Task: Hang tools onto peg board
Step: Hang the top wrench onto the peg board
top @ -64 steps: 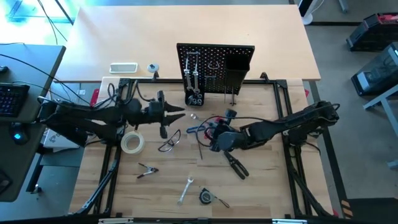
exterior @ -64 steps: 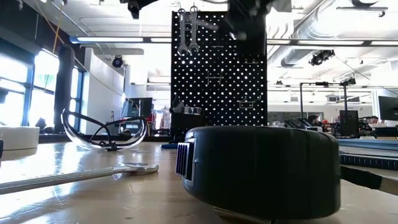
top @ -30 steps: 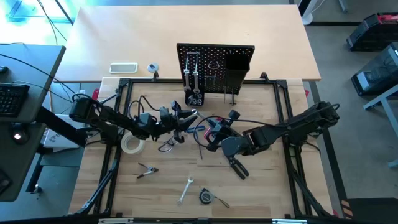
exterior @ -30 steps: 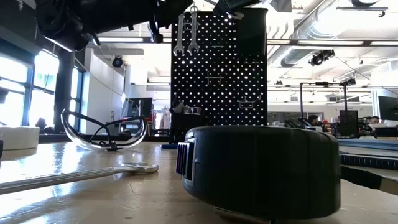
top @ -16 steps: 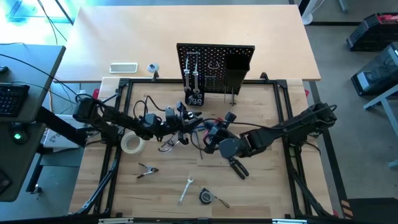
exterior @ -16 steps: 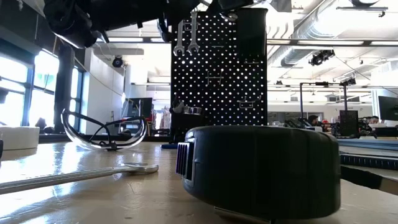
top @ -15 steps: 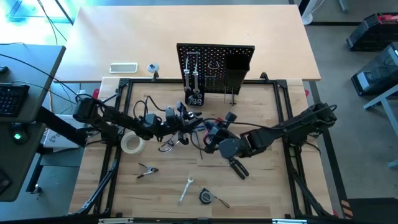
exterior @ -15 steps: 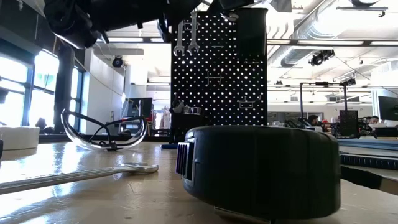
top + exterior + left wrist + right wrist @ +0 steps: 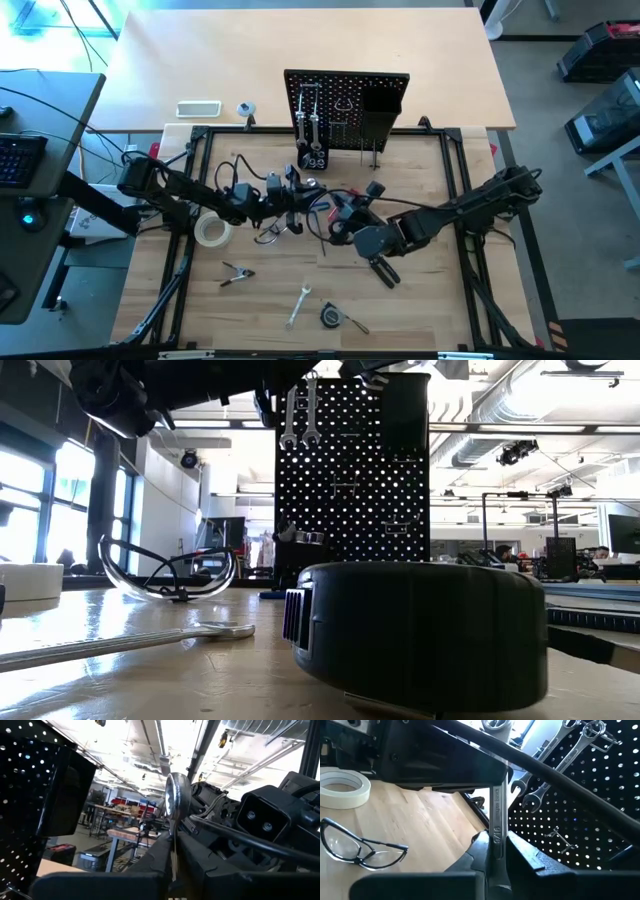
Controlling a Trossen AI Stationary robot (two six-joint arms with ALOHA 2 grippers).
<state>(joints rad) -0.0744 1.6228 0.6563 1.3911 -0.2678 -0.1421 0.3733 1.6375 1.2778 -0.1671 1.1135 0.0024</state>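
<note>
Silver wrench [image 9: 496, 827] upright mid-desk, just near of peg board [image 9: 345, 105]. Right claw [image 9: 492, 851] clenched on shank; left claw [image 9: 172, 855] clamped on same wrench below ring end. Judged stiff, slick, moderately heavy steel: grip flat shank, leave ring free for hook.

My right tool [image 9: 495, 851] pinches a silver steel wrench [image 9: 497, 815] upright; clear glasses [image 9: 357, 845] lie on the pale wooden tabletop [image 9: 430, 832].

left hand [image 9: 303, 190] | reached in, closed on wrench [image 9: 496, 827] | right-held
</note>
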